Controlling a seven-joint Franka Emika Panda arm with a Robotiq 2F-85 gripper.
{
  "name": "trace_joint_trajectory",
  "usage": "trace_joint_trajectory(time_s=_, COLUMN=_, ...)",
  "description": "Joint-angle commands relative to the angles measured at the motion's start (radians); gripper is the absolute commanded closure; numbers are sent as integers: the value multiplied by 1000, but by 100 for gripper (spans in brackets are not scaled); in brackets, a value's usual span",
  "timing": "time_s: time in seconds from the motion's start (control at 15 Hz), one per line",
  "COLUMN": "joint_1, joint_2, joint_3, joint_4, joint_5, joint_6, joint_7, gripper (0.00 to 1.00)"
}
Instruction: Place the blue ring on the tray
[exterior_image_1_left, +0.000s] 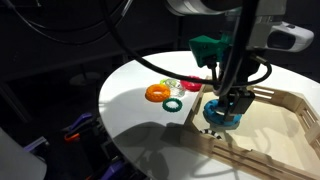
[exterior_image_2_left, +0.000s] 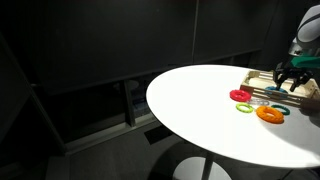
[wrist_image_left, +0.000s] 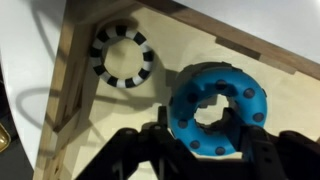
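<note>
The blue ring (wrist_image_left: 215, 108) is thick with a bumpy rim and sits between my gripper's (wrist_image_left: 212, 142) black fingers, on the floor of the light-wood tray (wrist_image_left: 290, 110). One fingertip seems to reach into its hole. In an exterior view the gripper (exterior_image_1_left: 224, 106) hangs over the tray's near corner (exterior_image_1_left: 285, 112) with the blue ring (exterior_image_1_left: 222, 119) under it. In an exterior view the gripper (exterior_image_2_left: 291, 74) is at the table's far right, over the tray (exterior_image_2_left: 262, 80); the blue ring shows under the gripper there.
A black-and-white ring (wrist_image_left: 122, 55) lies in the tray near its corner. On the round white table (exterior_image_1_left: 130, 110) beside the tray lie an orange ring (exterior_image_1_left: 157, 93), a thin green ring (exterior_image_1_left: 173, 104) and a red ring (exterior_image_1_left: 190, 85). The table edge is close by.
</note>
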Motion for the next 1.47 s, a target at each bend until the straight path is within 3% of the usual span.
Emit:
trace_joint_trajectory(time_s=0.0, joint_1=12, joint_2=-38, joint_3=-9, joint_4=23, joint_5=-25, joint_6=-63, joint_7=24, gripper=11)
trace_joint_trajectory(time_s=0.07, joint_1=12, joint_2=-54, joint_3=-7, joint_4=22, joint_5=-23, joint_6=-72, joint_7=18, gripper=2)
trace_joint_trajectory(time_s=0.13, joint_1=12, joint_2=-78, joint_3=-4, joint_4=18, joint_5=-22, joint_6=-82, joint_7=8, gripper=0)
trace_joint_trajectory(time_s=0.67, joint_1=18, joint_2=-278, joint_3=54, joint_4=12, joint_5=4, joint_6=-326, joint_7=-152, gripper=0)
trace_joint_trajectory(time_s=1.07, joint_1=42, joint_2=-407, joint_3=85, joint_4=44, joint_5=12, joint_6=-604, joint_7=-392, gripper=0)
trace_joint_trajectory(time_s=1.4, joint_1=56, joint_2=-505, joint_3=99, joint_4=56, joint_5=-2, joint_6=-743, joint_7=-466, gripper=0)
